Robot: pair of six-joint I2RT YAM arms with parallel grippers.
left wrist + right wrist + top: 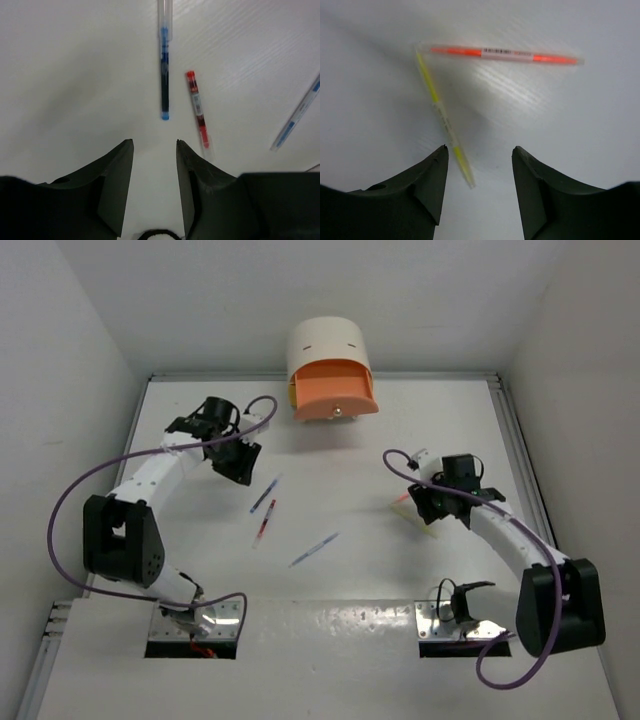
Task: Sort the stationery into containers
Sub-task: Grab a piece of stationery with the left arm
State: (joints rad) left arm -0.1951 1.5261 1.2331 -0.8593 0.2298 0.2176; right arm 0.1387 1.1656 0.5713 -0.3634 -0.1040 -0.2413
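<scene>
Black wedge-shaped left fingers (115, 190) and right fingers (420, 190) gape empty; slim blue pen (164, 85), yellow stick (440, 112) near.

A white table (385, 575) (glossy, catching a soft sheen near its front edge) sits boxed in by plain white walls (60, 330) on three sides, a pale rail (520, 455) running along its right edge.

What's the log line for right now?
left gripper open, empty, blue pen ahead, red pen beside it | right gripper open, empty, yellow stick ahead, orange stick beyond | nothing grasped yet
</scene>
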